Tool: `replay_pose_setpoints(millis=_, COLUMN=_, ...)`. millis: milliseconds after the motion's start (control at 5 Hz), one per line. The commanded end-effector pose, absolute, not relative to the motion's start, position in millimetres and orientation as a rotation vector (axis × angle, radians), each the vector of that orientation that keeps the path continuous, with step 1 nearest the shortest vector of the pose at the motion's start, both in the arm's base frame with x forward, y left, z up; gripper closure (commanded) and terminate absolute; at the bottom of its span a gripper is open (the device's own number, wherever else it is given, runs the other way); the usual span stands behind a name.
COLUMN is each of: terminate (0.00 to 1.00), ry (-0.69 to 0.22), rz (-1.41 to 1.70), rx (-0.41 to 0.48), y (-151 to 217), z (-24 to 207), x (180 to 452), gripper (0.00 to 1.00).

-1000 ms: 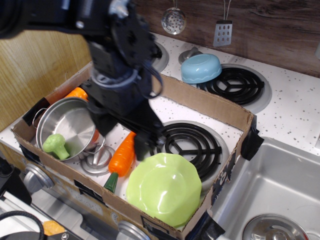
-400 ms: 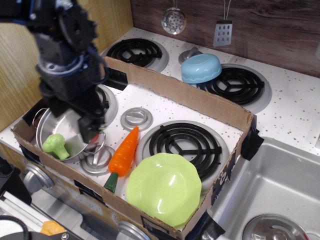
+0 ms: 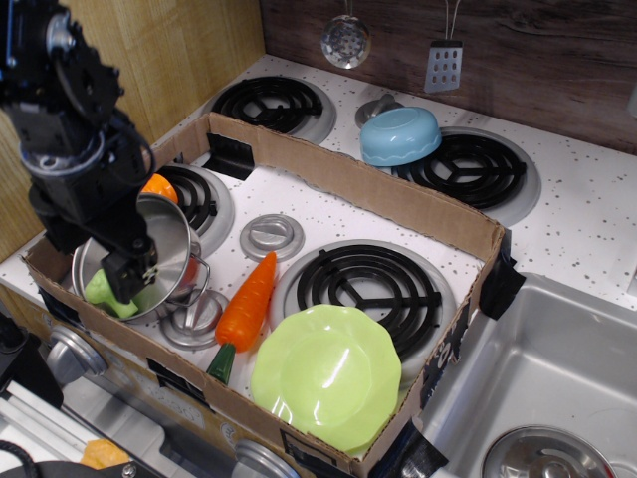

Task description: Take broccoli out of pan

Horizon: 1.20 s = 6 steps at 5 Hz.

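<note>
The broccoli (image 3: 98, 290) is a small light-green floret lying in the front of the pan (image 3: 167, 231), a shiny steel pot at the front left of the cardboard box. My black gripper (image 3: 117, 275) has come across from the right to above the pan and sits right over the broccoli, hiding its middle. Green shows on both sides of the dark fingertip (image 3: 130, 280). The jaws look open, and I cannot tell whether they touch the floret.
An orange carrot (image 3: 248, 300) lies right of the pan, with a lime-green plate (image 3: 326, 375) beyond it. A flat silver disc (image 3: 271, 236), the stove burners and the cardboard box walls (image 3: 358, 185) surround them. A light-blue bowl (image 3: 400, 135) sits at the back; a sink is at right.
My gripper has swung from the middle of the box to the left and is now over the pan, above the broccoli. The broccoli, pan and carrot have not moved.
</note>
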State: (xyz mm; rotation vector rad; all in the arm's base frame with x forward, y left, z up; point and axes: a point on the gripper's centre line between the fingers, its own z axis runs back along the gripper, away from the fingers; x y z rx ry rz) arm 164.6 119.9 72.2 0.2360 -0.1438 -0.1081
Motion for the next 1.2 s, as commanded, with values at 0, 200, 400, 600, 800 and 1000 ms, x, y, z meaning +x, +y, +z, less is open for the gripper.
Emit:
replay_pose_setpoints(millis=0, terminate=0.0, ry=-0.179, rz=-0.165, rx=0.245, y=148.8, z=56.6, x=177.9, gripper=0.0)
replay_pose_setpoints(millis=200, terminate=0.0, ry=-0.172, rz=-0.173, rx=0.243, y=155.6, z=46.9, x=183.8, gripper=0.0)
replay_pose_setpoints(millis=400, terminate=0.0, ry=-0.159, rz=-0.179, rx=0.223, y=158.8, z=39.6, x=185.9, gripper=0.0)
replay_pose_setpoints(millis=600, terminate=0.0, ry=-0.169, rz=-0.18, rx=0.212, y=161.9, z=32.2, x=184.7, gripper=0.0)
replay_pose_setpoints(millis=800, terminate=0.0, ry=-0.169, rz=-0.167, rx=0.192, y=159.6, z=25.2, x=182.2, gripper=0.0)
replay_pose_setpoints(millis=1000, terminate=0.0, ry=-0.171, rz=-0.152, rx=0.151, y=155.6, z=18.9, x=182.5, gripper=0.0)
